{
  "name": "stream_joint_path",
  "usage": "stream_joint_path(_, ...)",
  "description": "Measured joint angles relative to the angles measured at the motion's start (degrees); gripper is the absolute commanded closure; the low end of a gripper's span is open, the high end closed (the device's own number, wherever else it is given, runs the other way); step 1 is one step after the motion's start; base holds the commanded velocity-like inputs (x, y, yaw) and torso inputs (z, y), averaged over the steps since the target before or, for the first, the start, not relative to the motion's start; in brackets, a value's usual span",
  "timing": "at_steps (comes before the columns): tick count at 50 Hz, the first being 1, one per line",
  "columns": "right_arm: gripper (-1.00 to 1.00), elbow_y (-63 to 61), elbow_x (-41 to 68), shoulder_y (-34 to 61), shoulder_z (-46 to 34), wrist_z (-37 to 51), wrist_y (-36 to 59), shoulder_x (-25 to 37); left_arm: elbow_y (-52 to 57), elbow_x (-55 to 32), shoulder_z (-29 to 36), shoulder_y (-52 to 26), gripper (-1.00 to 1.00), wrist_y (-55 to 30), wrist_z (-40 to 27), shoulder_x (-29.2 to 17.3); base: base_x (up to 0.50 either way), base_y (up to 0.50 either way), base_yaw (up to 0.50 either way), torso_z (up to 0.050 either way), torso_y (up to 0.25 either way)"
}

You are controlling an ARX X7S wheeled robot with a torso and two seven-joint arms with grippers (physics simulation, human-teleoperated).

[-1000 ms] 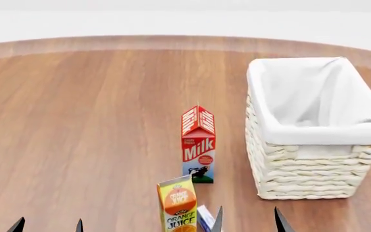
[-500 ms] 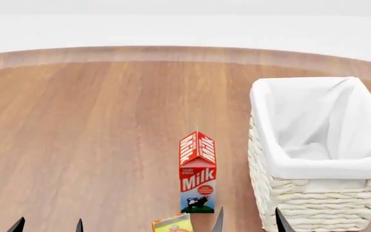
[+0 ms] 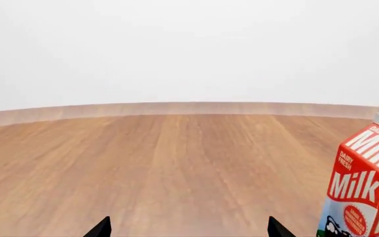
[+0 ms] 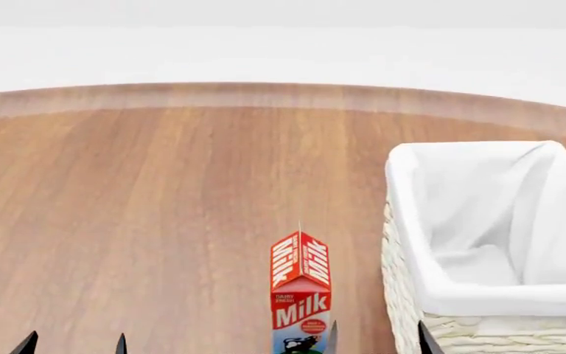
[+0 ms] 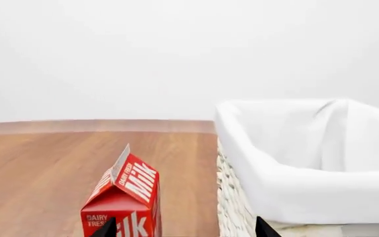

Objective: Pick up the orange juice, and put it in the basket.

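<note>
Head view shows a round wooden table point(image 4: 145, 221) under a plain white, featureless room. A red and white milk carton point(image 4: 300, 295) stands upright near the table's near edge, and a cream wicker basket point(image 4: 489, 335) with white cloth lining sits just beside it, toward the table's right edge. The orange juice does not appear in any current picture, so its place cannot be told.

Only dark fingertips show along the bottom of the head view. The left gripper point(image 4: 74, 344) has its tips apart with bare wood between them. The right gripper point(image 4: 376, 338) also has its tips spread, holding nothing; in the right wrist view the tips point(image 5: 185, 228) frame the gap between carton and basket wall.

The likely risk: with the juice unseen, a reach could close on the milk carton by mistake, or knock it over, since it stands tall and narrow close to the right fingertips. A sweep by the right arm could also catch the basket's rim.

The tabletop is smooth brown woodgrain with a paler curved rim at its far edge.
</note>
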Motion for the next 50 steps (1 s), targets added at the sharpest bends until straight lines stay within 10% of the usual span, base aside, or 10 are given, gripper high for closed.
stream_joint_path(50,-1.0,-17.17,-3.97,-22.29,-5.25,3.07,-8.81,5.76,-0.12,-1.08,1.38,-0.23,-1.0,0.36,-1.26,-1.07,0.0,0.0,0.0,0.0,0.0)
